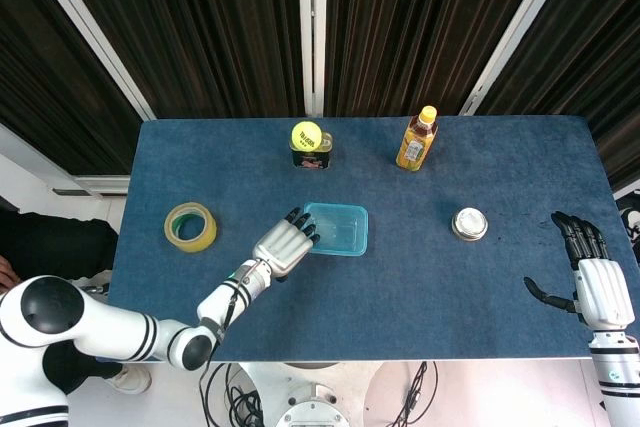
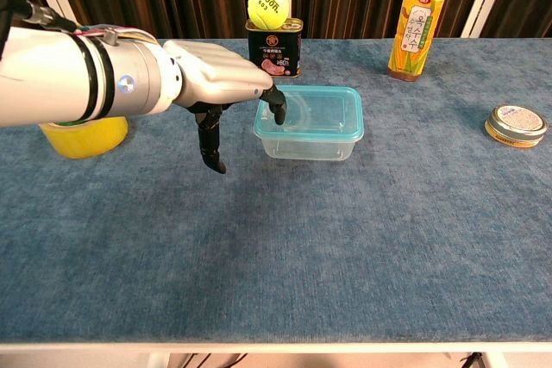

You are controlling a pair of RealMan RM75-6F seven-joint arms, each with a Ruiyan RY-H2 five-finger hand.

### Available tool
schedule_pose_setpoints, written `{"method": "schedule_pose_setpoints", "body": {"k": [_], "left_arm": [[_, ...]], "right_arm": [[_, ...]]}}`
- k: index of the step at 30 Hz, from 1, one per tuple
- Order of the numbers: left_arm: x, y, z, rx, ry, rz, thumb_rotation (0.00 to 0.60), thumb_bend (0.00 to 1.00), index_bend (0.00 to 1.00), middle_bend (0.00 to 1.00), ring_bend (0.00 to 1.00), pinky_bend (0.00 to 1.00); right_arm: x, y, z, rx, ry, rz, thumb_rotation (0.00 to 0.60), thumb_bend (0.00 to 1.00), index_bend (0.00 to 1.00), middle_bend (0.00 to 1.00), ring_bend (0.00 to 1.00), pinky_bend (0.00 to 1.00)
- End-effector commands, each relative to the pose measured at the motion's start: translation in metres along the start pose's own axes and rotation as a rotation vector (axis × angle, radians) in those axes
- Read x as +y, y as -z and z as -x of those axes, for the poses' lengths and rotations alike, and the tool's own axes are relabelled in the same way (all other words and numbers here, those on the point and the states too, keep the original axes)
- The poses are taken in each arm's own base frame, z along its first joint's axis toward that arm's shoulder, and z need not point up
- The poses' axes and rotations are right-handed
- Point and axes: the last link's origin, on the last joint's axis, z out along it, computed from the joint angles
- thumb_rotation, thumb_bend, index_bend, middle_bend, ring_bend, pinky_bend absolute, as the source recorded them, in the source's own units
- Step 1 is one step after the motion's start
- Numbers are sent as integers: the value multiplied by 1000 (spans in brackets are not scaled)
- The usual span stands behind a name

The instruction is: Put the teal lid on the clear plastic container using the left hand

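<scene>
The clear plastic container [image 2: 309, 134] sits mid-table with the teal lid [image 1: 338, 228] lying on top of it; its teal rim [image 2: 309, 134] runs all around the box. My left hand [image 2: 220, 88] hovers just left of the container, fingers spread, holding nothing. Its fingertips [image 2: 278, 113] are at the lid's left edge; I cannot tell whether they touch it. In the head view the left hand [image 1: 284, 245] overlaps the lid's left side. My right hand [image 1: 595, 280] hovers open at the table's far right edge, away from everything.
A tin can [image 2: 274, 46] with a tennis ball [image 2: 267, 3] on top stands behind the container. A yellow tape roll [image 1: 190, 226] lies to the left, partly hidden by my forearm in the chest view. A bottle [image 2: 417, 17] and a small round tin [image 2: 516, 124] stand to the right.
</scene>
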Motion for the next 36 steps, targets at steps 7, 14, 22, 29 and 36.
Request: {"method": "schedule_pose_setpoints", "body": {"k": [7,14,22,29,36], "left_arm": [[-1,2,-1,7,22,-3,600,115,219,147,0,47],[-29,21,-25,121,197,-33,600,110,220,146,0,47],[-117,54,-28,340,402,-238,600,92,222,146,0,47],[-211,126,26,555,426,-550,600,43,203,117,0,20],[-220,210,91,549,437,-680,600,42,200,104,0,12]], "right_arm": [[-1,1,-1,5,1,-2,600,129,0,57,0,0],[0,3,-3,9,-2,1,600,129,0,57,0,0],[6,-2,-2,-35,-22,6,600,130,0,58,0,0],[15,-12,-5,-57,-11,18,600,129,0,2,0,0],[13,-8,1,-29,6,-12,600,129,0,0,0,0]]}}
